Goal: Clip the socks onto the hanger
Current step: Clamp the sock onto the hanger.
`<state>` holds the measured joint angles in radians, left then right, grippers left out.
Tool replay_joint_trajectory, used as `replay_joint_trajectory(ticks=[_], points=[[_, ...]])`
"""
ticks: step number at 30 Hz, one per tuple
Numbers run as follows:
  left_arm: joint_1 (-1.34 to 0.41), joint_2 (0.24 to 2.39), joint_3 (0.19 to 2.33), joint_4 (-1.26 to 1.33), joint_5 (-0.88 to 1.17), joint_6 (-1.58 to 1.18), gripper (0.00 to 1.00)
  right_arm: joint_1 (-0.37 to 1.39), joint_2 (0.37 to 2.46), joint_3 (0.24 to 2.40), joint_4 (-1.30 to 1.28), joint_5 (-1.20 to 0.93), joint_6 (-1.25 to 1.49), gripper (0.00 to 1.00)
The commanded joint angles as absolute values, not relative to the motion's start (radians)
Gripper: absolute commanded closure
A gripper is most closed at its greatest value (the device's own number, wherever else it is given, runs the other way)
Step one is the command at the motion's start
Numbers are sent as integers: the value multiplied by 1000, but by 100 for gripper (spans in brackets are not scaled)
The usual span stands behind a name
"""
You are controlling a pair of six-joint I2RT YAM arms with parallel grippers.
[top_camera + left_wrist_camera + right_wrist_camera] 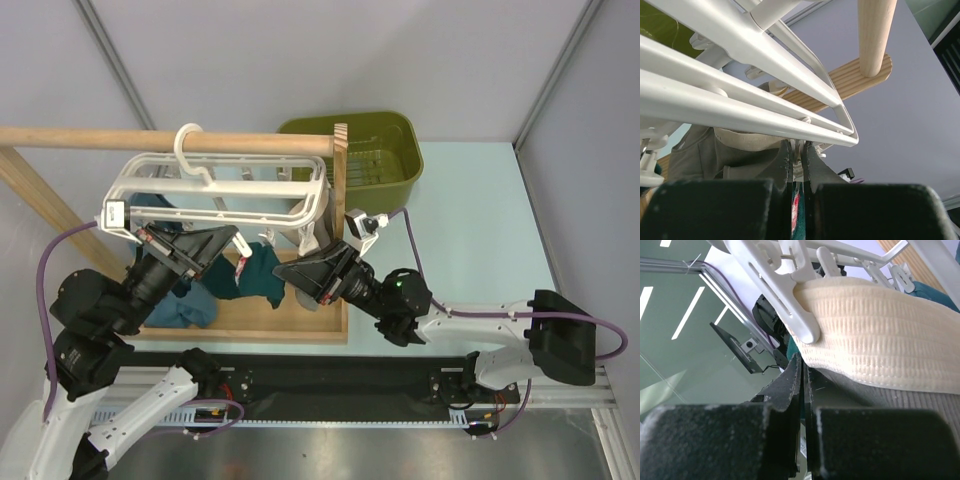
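The left gripper (798,152) clenches a teal sock (796,215), hanger (740,107) just above. The right gripper (803,371) is clenched, cream sock (880,345) overhead.

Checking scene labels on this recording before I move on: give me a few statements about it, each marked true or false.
1. The hanger hangs by its hook from the wooden rod. True.
2. The green basket sits at the table's left end. False: it stands beyond the rack's post, toward the right.
3. A cream-cuffed sock is held in a hanger clip. True.
4. Both grippers' jaws stand wide open. False: the left gripper and right gripper are nearly closed, the left on a teal sock.
5. The wooden base is bare. False: teal socks lie on it.
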<state>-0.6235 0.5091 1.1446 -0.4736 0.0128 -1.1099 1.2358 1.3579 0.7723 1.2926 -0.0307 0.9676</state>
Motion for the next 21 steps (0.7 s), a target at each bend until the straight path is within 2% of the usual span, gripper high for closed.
replay_joint_trajectory(ticks=[1, 7, 11, 21], points=[[-626, 509, 1140, -457, 46, -1126, 100, 1236, 1365, 787, 1388, -2, 951, 100], [-627, 508, 1132, -453, 55, -1121, 100, 1229, 1374, 795, 1402, -5, 968, 100], [-627, 505, 1123, -446, 52, -1118, 94, 1224, 1388, 799, 1430, -3, 988, 100], [-627, 496, 1118, -457, 41, -1118, 90, 1233, 1414, 827, 1473, -9, 1005, 100]])
